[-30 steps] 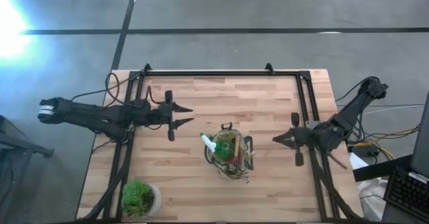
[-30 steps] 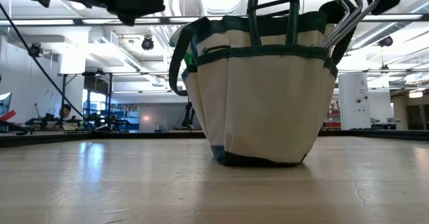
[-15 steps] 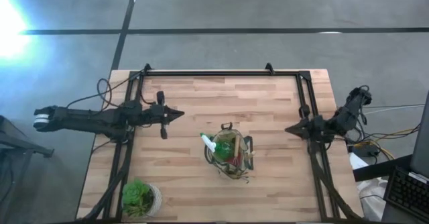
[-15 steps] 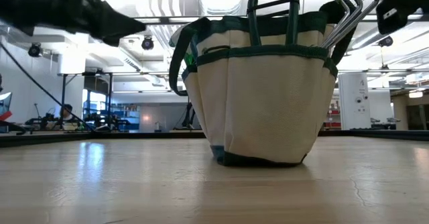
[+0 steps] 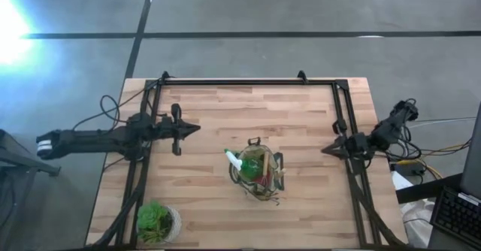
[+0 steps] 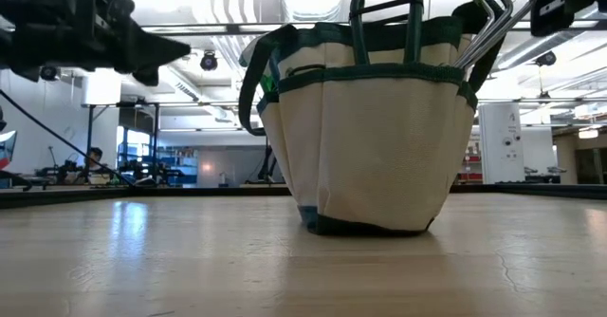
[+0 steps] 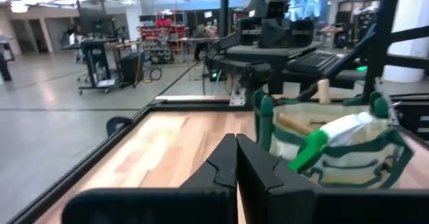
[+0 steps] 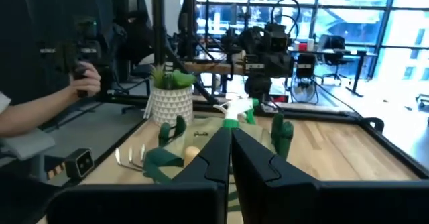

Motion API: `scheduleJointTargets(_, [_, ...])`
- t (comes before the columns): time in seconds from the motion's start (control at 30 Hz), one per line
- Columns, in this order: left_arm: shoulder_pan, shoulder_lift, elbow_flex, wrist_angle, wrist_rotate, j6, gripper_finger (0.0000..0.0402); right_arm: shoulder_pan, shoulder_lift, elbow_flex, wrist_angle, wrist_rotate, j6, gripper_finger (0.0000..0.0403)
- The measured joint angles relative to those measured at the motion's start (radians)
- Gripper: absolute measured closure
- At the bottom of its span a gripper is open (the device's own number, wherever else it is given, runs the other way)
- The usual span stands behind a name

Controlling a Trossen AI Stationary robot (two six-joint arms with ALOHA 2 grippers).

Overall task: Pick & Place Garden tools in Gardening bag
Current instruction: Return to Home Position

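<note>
The left gripper [image 5: 194, 128] hangs over the left part of the wooden table [image 5: 225, 104], well apart from the bag. The left wrist view shows its two dark fingers [image 7: 224, 163] pressed together, with nothing between them.

At the near left corner of the table stands a pale pot [image 5: 173, 222], and in it grows a leafy green plant [image 5: 152, 218].

The gardening bag [image 5: 258, 174] stands upright near the middle of the table, a little toward the right. It is full of tools. The green spray bottle [image 5: 239, 161] sits in it, and its white nozzle points out over the rim toward the left arm. In the low view, the silver tines of a rake fork [image 6: 486, 21] stick out above the bag's right edge, and two dark green grips [image 6: 358, 21] stand up from the top. From the left wrist a wooden handle [image 7: 293, 123] also shows inside the bag.

The right gripper [image 5: 326, 149] hangs at the right edge of the table, apart from the bag, its fingers [image 8: 218, 153] closed tight and empty.
</note>
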Motion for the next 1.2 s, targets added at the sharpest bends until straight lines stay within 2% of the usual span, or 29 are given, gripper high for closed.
scheduleJointTargets(0.2, [0.048,0.000,-0.036,0.011,0.051,-0.027,0.0398,-0.064,-0.021,-0.119,0.115,-0.077,0.041,0.0394])
scheduleJointTargets(0.33, [0.060,0.000,-0.059,0.012,0.050,-0.032,0.0398,-0.137,-0.025,-0.193,0.184,-0.147,0.061,0.0395])
scheduleJointTargets(0.4, [0.061,0.000,-0.071,0.010,0.015,-0.032,0.0395,-0.179,-0.027,-0.210,0.188,-0.173,0.080,0.0395])
scheduleJointTargets(0.63, [0.061,0.002,-0.096,0.001,-0.202,-0.032,0.0387,-0.329,-0.021,-0.246,0.202,-0.274,0.101,0.0395])
scheduleJointTargets(0.8, [0.060,0.002,-0.096,-0.023,-0.220,-0.032,0.0388,-0.421,-0.004,-0.246,0.204,-0.275,0.063,0.0394])
scheduleJointTargets(0.9, [0.060,0.002,-0.096,-0.027,-0.220,-0.032,0.0388,-0.450,0.005,-0.244,0.201,-0.203,0.060,0.0394])
scheduleJointTargets(1.07, [0.060,0.002,-0.096,-0.029,-0.220,-0.032,0.0387,-0.454,0.008,-0.240,0.201,0.119,0.061,0.0394])
scheduleJointTargets(1.2, [0.060,0.002,-0.096,-0.029,-0.220,-0.032,0.0388,-0.454,0.007,-0.240,0.201,0.248,0.062,0.0394])
